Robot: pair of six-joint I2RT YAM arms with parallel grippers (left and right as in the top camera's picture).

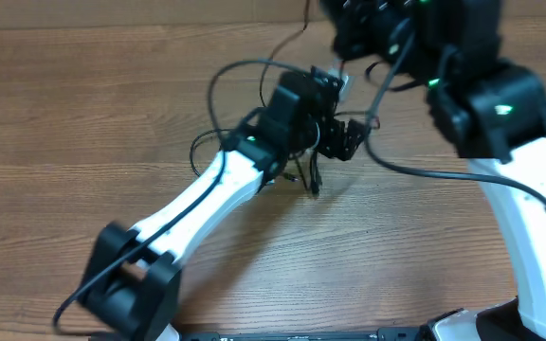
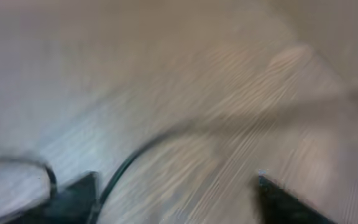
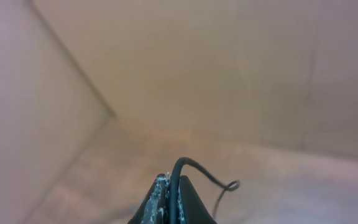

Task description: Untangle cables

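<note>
Thin black cables [image 1: 303, 173] lie loosely tangled on the wooden table under my left arm, and one loop [image 1: 218, 80] arcs up to the left. My left gripper [image 1: 342, 137] hangs over the tangle. In the blurred left wrist view its fingers [image 2: 179, 196] are wide apart and empty, with a cable [image 2: 135, 158] running past the left finger. My right gripper [image 3: 173, 185] is shut on a black cable [image 3: 201, 169] that rises from between the fingers and curls to the right. In the overhead view the right fingers are out of sight beyond the top edge.
The wooden table [image 1: 83, 123] spans the overhead view. A brown cardboard wall [image 3: 197, 68] stands behind the table in the right wrist view. A thicker black arm wire [image 1: 425, 173] sweeps across the table on the right. The left arm's base [image 1: 126, 284] sits at the front.
</note>
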